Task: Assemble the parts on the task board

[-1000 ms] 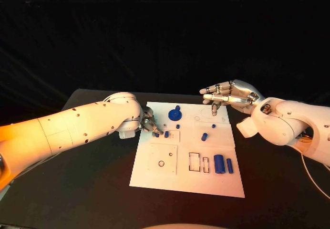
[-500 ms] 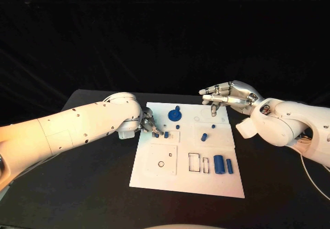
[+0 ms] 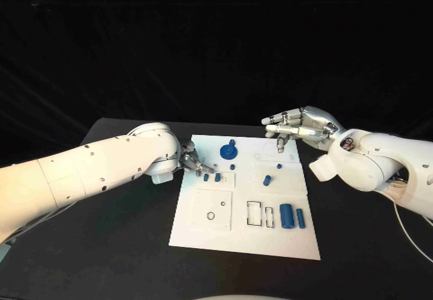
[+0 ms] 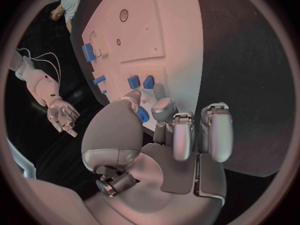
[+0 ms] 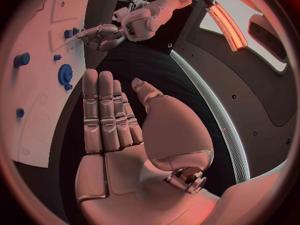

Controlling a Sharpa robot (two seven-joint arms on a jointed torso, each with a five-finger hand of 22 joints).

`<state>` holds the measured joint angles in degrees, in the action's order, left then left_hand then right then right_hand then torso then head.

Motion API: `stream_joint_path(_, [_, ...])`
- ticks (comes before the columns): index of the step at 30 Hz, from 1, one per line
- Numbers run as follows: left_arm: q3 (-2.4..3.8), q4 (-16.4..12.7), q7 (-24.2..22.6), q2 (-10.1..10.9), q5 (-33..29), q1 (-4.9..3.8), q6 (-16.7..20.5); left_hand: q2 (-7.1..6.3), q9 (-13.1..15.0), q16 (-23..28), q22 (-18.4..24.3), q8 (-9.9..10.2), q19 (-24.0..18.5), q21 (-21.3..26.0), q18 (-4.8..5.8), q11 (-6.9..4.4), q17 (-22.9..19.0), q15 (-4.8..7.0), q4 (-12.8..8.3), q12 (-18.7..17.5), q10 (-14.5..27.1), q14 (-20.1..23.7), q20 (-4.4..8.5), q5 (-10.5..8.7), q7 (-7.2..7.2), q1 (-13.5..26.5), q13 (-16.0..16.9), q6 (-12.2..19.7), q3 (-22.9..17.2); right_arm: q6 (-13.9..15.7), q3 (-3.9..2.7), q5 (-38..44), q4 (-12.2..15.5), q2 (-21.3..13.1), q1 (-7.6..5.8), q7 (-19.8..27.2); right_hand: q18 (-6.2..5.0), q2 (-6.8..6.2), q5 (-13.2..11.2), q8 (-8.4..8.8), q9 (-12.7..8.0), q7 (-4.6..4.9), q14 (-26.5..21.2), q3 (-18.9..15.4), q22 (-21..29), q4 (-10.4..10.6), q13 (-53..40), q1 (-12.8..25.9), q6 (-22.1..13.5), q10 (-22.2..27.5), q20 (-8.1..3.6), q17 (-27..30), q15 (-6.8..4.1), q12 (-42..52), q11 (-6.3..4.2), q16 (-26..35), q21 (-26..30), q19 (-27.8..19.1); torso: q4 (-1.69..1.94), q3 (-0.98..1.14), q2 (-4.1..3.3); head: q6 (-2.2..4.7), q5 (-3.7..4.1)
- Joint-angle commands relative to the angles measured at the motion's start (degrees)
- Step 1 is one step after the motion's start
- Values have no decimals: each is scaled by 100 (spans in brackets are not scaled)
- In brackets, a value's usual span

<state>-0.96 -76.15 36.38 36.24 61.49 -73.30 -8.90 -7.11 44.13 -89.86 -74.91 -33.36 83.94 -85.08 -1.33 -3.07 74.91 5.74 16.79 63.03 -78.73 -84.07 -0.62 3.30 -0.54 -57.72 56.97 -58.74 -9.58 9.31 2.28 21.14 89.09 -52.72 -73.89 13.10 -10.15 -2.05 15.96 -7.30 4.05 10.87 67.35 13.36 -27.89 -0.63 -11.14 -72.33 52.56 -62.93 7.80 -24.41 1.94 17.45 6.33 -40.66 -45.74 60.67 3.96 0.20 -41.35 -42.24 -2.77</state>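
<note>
The white task board point(image 3: 236, 231) lies mid-table. My left hand point(image 3: 191, 161) hovers at its far left edge, fingertips just short of two small blue parts point(image 3: 212, 177) standing side by side, also the pair of parts point(image 4: 140, 81) beyond the hand point(image 4: 169, 130) in the left wrist view. Nothing plainly sits in its loosely bent fingers. A blue gear point(image 3: 229, 150) stands beside it; a ridged blue edge, probably this gear point(image 4: 143, 116), shows behind the thumb. My right hand point(image 3: 300, 128) hangs above the far right corner, fingers straight and holding nothing point(image 5: 112, 120).
More blue parts lie on the board: a small peg point(image 3: 233, 166), another point(image 3: 279, 165), a slanted one point(image 3: 267, 180), a thick cylinder point(image 3: 287, 215) and a thin bar point(image 3: 300, 217). Outlined slots point(image 3: 255, 212) and a ring hole point(image 3: 211, 214) sit nearer me. Black table point(image 3: 117, 250) surrounds it.
My left hand's fingertips have drawn back a little from the two small parts. The parts and my right hand have stayed where they were.
</note>
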Motion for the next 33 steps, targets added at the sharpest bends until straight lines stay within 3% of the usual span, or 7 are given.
stream_joint_path(1, [22, -73, -23, 37, -135, -29, 317, 29, -9, -14, -997, 27, 318, 30, -32, -15, 1509, 45, -4, -15, 44, -593, 45, -17, 4, 32, -13, 47, 74, -4, 1, 237, -20, 2, 7, -22, -36, -11, 35, -24, -8, 0, 12, -21, -6, 15, 5, 22, 1, -37, -13, 5, -3, -28, -12, -23, -24, 41, 2, 4, 1, 12, 20])
stream_joint_path(6, [57, -196, -161, 127, -324, -53, 611, 127, -41, -14, -743, 83, 173, 304, -112, 15, 1509, 34, -12, -165, 179, -593, 33, -10, -37, -106, -192, 176, 321, 44, 1, 398, -71, -5, 8, -38, -36, -13, 39, -24, -8, 0, 11, -21, -6, 15, 8, 22, 0, -37, -13, 6, -3, -28, -12, -23, -24, 41, -5, 3, -4, 36, 30])
stream_joint_path(10, [71, -249, -666, 152, -846, -59, 1144, 221, -213, 282, 214, 280, -388, 1390, -379, 159, 1088, -76, -30, -1250, 980, -459, -52, -12, -202, -471, -1372, 512, 546, 59, 1, 449, -117, -1, 11, -46, -36, -11, 43, -25, -8, -1, 10, -20, -6, 14, 11, 19, 1, -38, -13, 6, -3, -27, -13, -23, -24, 40, 9, 0, -3, 61, 72])
stream_joint_path(16, [11, -93, -2376, -17, -1474, -57, 1567, 474, -1116, 3627, 2758, 1174, -2345, 4709, -829, 729, -2538, -646, -497, -2771, 2767, 1856, -477, -47, -834, -2221, -2458, 1269, 155, 90, 2, 470, -168, 21, 15, -51, -37, -9, 52, -28, -7, -3, 8, -16, -6, 12, 17, 12, 5, -44, -13, 8, -5, -25, -16, -23, -23, 40, 13, -2, -7, 96, 108])
stream_joint_path(20, [-65, 84, -3297, -203, -1252, -24, 1835, 225, -1791, 4318, 3143, 1642, -2558, 5257, -867, 936, -3152, -726, -890, -3537, 2796, 2337, -667, -37, -910, -3019, -3278, 1079, -301, 99, 2, 470, -191, 36, 16, -47, -38, -5, 61, -35, -5, -7, 7, -6, -6, 4, 29, -6, 12, -52, -15, 10, -8, -22, -21, -25, -23, 39, -10, -6, -9, 122, 128])
stream_joint_path(29, [-117, 272, -3538, -467, 86, 61, 2242, -118, -2539, 3842, 3096, 2038, -1875, 5036, -912, 802, -3028, -610, -1072, -4192, 1968, 1434, -571, -7, -801, -2988, -4226, 511, -585, 147, 2, 423, -229, 46, 22, -38, -40, 50, -127, -56, -4, -15, 9, 14, -6, 35, 94, -13, 31, -77, -18, 22, -14, -14, -29, -38, -20, 42, -19, 0, -15, 151, 154])
stream_joint_path(33, [-124, 357, -3175, -554, 436, 72, 1935, -238, -2771, 2544, 2830, 2222, -1389, 4628, -869, 840, -1764, -640, -951, -4379, 1993, 578, -584, -4, -857, -2689, -4450, 551, -503, 143, 2, 420, -256, 73, 23, -28, -40, 59, -129, -61, -4, -17, 10, 25, -6, 31, 103, -26, 37, -81, -19, 23, -16, -12, -31, -40, -20, 44, -31, 3, -27, 162, 157])
